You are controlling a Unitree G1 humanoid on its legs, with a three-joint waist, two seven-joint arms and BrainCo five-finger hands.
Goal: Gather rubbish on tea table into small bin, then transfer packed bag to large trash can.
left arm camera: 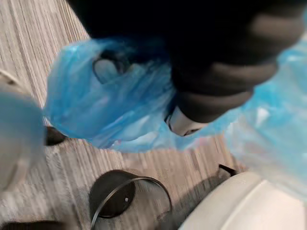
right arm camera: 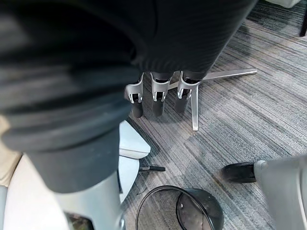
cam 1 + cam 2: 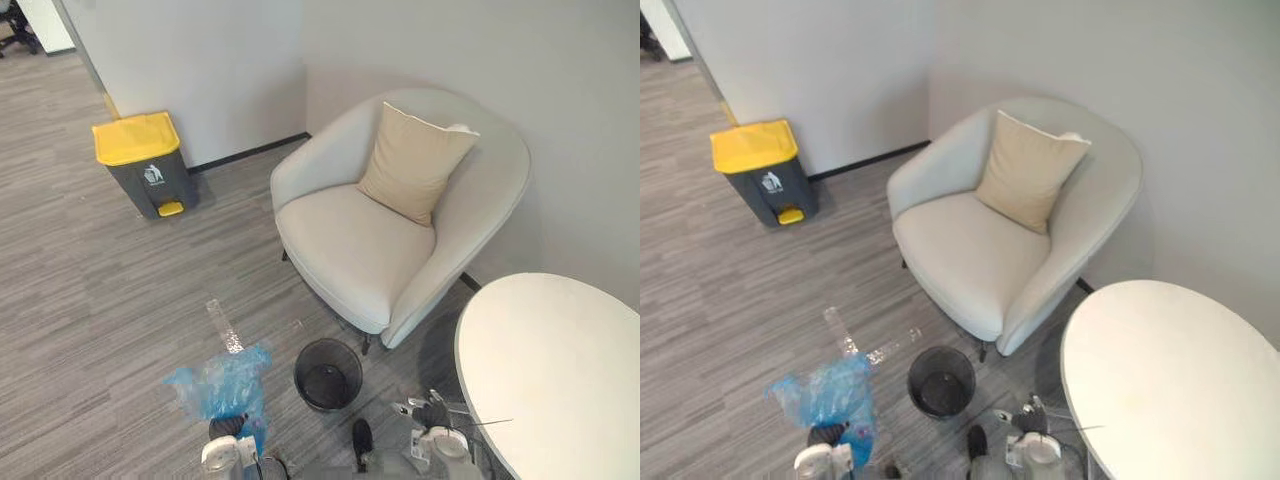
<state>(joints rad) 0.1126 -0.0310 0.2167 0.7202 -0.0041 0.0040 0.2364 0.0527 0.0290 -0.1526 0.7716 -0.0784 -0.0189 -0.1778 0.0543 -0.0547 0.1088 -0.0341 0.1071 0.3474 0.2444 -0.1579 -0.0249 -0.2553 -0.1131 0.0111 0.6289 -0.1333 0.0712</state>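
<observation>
At the left hand [image 1: 221,82], whose grip is closed on the plastic, the blue bag [image 3: 222,382] is hanging beside the small bin [image 3: 301,379], right hand [image 2: 158,97] dangling slack-fingered; a weak hold is risking a spill before the far trash can [image 3: 150,181].

The crinkly blue plastic bag [image 3: 222,383] is hanging from the left hand [image 1: 220,86], its contents blurring out. The round white tabletop [image 3: 550,360] is running off the right edge.

an office lounge corner: grey carpet-plank floor [image 3: 100,300], a pale armchair [image 3: 360,250] with a beige cushion [image 3: 412,160], a round white desk [image 3: 550,370] beside the right hand [image 2: 158,98], a yellow-lidded pedal bin [image 3: 140,165].
</observation>
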